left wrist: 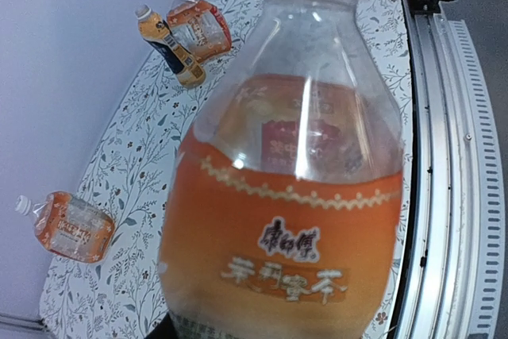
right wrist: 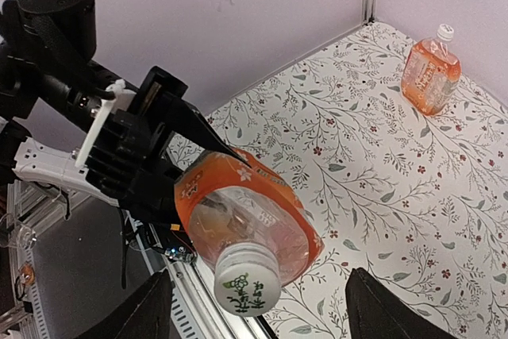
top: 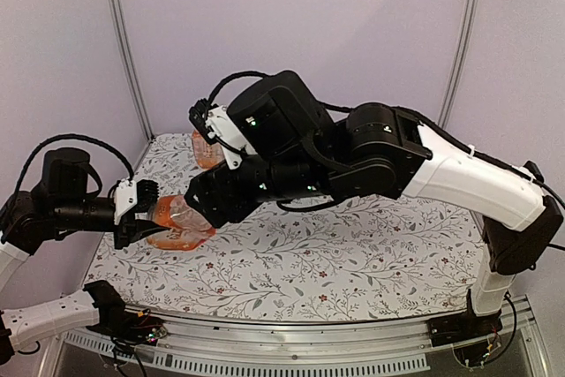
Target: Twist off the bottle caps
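Note:
My left gripper [top: 148, 216] is shut on the body of an orange-drink bottle [top: 179, 223] and holds it level above the table's left side. The bottle's orange label fills the left wrist view [left wrist: 290, 220]. Its white bottle cap [right wrist: 247, 287] points at the right wrist camera. My right gripper [right wrist: 266, 315] is open, with one finger on each side of that cap and a wide gap to both. Other bottles with white caps lie on the table: one orange-labelled [left wrist: 73, 228], and a dark-labelled one [left wrist: 171, 47] next to a second orange-labelled one [left wrist: 200, 28].
The floral table [top: 353, 253] has purple walls at the back and left. A metal rail [top: 291, 342] runs along the near edge. The bulky right arm [top: 380, 161] reaches across the table's middle toward the left.

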`<state>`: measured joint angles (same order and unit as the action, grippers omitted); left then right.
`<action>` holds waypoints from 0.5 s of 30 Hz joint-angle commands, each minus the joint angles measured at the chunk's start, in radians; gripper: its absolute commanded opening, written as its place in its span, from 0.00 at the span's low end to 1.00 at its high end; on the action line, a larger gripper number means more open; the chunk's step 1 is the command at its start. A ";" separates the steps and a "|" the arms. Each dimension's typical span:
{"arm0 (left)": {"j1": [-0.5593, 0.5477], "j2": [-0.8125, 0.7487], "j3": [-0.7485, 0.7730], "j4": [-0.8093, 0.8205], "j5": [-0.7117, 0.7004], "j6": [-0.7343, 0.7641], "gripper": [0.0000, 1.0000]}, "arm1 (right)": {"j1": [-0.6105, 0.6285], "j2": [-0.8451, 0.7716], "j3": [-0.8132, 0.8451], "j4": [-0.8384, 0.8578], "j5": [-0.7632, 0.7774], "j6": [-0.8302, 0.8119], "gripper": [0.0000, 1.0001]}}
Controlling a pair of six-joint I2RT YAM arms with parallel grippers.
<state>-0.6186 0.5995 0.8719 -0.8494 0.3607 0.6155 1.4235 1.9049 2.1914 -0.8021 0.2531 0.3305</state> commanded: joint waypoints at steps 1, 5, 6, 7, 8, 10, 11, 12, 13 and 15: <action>0.007 -0.004 -0.009 0.025 0.001 -0.009 0.16 | -0.026 0.031 0.010 -0.074 0.011 0.059 0.73; 0.007 -0.002 -0.007 0.021 0.004 -0.006 0.16 | -0.037 0.048 0.018 -0.074 -0.040 0.060 0.65; 0.007 -0.003 -0.007 0.020 0.005 -0.005 0.16 | -0.041 0.053 0.020 -0.074 -0.051 0.059 0.60; 0.007 -0.002 -0.007 0.020 0.006 -0.004 0.16 | -0.043 0.058 0.021 -0.072 -0.060 0.060 0.57; 0.007 -0.001 -0.007 0.020 0.007 -0.003 0.16 | -0.048 0.061 0.021 -0.070 -0.068 0.061 0.53; 0.007 0.000 -0.005 0.019 0.010 -0.001 0.16 | -0.052 0.065 0.021 -0.063 -0.084 0.061 0.48; 0.007 0.000 -0.005 0.019 0.010 -0.001 0.16 | -0.055 0.067 0.022 -0.060 -0.098 0.061 0.47; 0.007 0.001 -0.004 0.019 0.009 0.001 0.16 | -0.058 0.069 0.023 -0.059 -0.117 0.062 0.48; 0.007 0.003 -0.005 0.019 0.007 0.003 0.16 | -0.061 0.070 0.024 -0.056 -0.141 0.062 0.47; 0.007 0.004 -0.005 0.019 0.004 0.007 0.16 | -0.061 0.078 0.027 -0.055 -0.155 0.065 0.45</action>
<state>-0.6174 0.6014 0.8719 -0.8501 0.3527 0.6163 1.3811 1.9499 2.1948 -0.8463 0.1524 0.3862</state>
